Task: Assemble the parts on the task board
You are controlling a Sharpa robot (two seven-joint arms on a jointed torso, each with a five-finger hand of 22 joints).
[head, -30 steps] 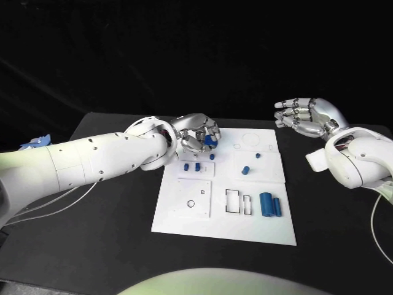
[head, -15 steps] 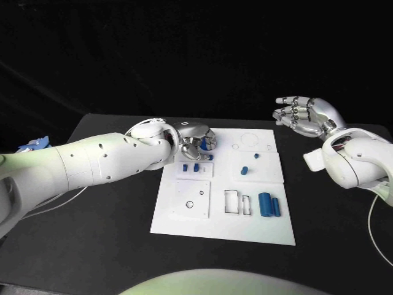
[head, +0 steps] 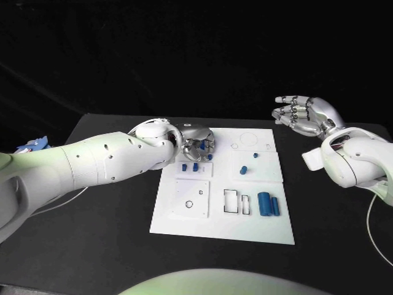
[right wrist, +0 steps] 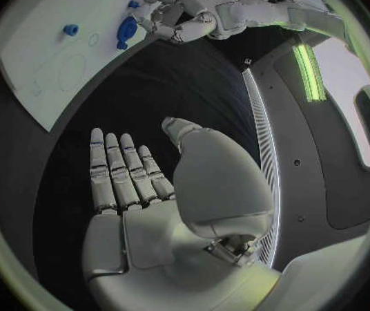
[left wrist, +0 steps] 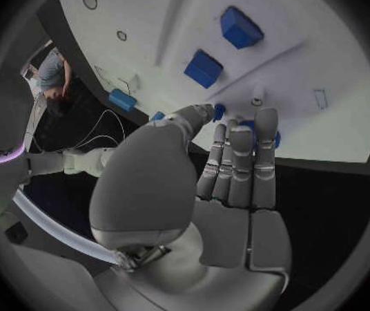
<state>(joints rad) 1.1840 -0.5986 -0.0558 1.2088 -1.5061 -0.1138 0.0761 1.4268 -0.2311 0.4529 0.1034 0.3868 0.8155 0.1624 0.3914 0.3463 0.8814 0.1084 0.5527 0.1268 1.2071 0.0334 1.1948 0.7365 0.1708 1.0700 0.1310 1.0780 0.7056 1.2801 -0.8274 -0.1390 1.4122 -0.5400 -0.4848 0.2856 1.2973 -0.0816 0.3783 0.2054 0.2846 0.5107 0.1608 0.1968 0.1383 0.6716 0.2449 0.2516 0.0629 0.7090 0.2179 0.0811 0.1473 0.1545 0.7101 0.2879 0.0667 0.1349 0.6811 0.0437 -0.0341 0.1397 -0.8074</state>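
The white task board (head: 221, 216) lies in the middle of the black table. My left hand (head: 196, 142) is down at the board's far left corner, fingers curled round a small blue part (left wrist: 219, 110) that peeks out past the thumb and fingertips (left wrist: 264, 121). On the board lie two small blue parts (head: 190, 166), another blue part (head: 244, 170), a tiny one (head: 256, 155) and a large blue cylinder (head: 268, 203). My right hand (head: 304, 116) hangs raised beyond the board's far right corner, fingers apart and holding nothing; the right wrist view shows its bare palm (right wrist: 133, 207).
Rectangular cut-outs (head: 233, 201) and a round hole (head: 190, 204) mark the board's near half. The black table (head: 90, 227) runs bare on both sides of the board. A small blue object (head: 34, 145) sits past the table's left edge.
My left hand has turned slightly and sunk a little over the board's far left corner, keeping the blue part. The right hand has barely shifted.
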